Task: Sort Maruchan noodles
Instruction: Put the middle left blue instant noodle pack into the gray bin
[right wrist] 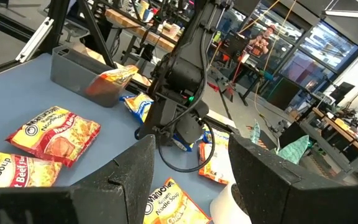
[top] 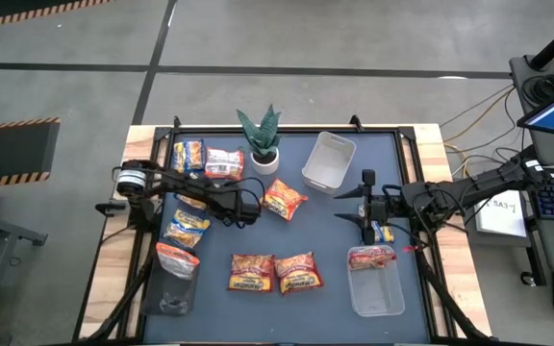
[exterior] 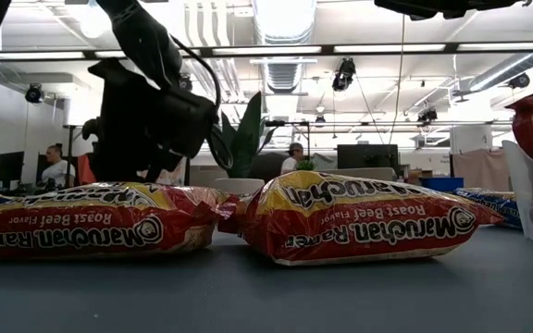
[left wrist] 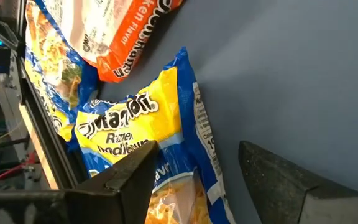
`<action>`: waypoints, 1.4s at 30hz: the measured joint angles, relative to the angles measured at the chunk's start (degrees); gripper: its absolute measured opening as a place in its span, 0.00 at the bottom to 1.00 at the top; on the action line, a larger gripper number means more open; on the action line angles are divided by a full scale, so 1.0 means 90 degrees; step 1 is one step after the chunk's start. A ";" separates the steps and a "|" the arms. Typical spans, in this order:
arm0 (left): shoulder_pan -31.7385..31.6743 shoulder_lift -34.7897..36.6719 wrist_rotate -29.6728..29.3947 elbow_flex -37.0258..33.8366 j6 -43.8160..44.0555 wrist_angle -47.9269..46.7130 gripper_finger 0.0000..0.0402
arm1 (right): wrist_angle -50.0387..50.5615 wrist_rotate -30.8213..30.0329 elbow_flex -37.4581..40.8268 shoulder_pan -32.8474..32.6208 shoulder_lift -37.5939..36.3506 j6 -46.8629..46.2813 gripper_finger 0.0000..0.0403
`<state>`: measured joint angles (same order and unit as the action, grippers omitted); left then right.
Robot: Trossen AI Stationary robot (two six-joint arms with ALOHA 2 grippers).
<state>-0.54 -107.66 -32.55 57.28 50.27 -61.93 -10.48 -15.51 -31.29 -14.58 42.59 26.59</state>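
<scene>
On the desk (top: 325, 207), the left tool (top: 246, 208) hovers at nine o'clock, fingers apart, over a yellow-and-blue packet (left wrist: 143, 134). The right tool (top: 365, 206), at three o'clock, stands open and empty, packets (top: 275, 273) at six.

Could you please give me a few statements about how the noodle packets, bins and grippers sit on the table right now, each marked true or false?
1. The small potted green plant stands at the table's far edge. True.
2. The clear plastic bin on the right side near the front is empty. False: a red-and-white noodle packet rests in it.
3. The left gripper has its fingers open above a yellow-and-blue noodle packet. True.
4. The right gripper is gripping a packet. False: its fingers stand apart with nothing between them.
5. Two red-and-yellow roast beef packets lie side by side near the front. True.
</scene>
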 joint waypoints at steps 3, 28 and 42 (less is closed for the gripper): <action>-0.0002 -0.0054 -0.0063 0.0000 -0.0001 -0.0017 0.50 | 0.0002 0.0000 0.0000 0.0001 0.0000 0.0001 0.48; -0.0012 -0.0083 -0.0224 -0.0036 -0.0006 -0.0045 0.13 | 0.0007 0.0000 0.0000 0.0001 0.0000 0.0010 0.48; -0.0012 -0.0083 -0.0200 -0.0039 -0.0048 -0.0034 0.09 | 0.0007 -0.0005 0.0000 -0.0001 0.0000 0.0040 0.48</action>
<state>-0.64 -108.40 -34.35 56.93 49.84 -62.24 -10.41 -15.55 -31.29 -14.59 42.59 26.95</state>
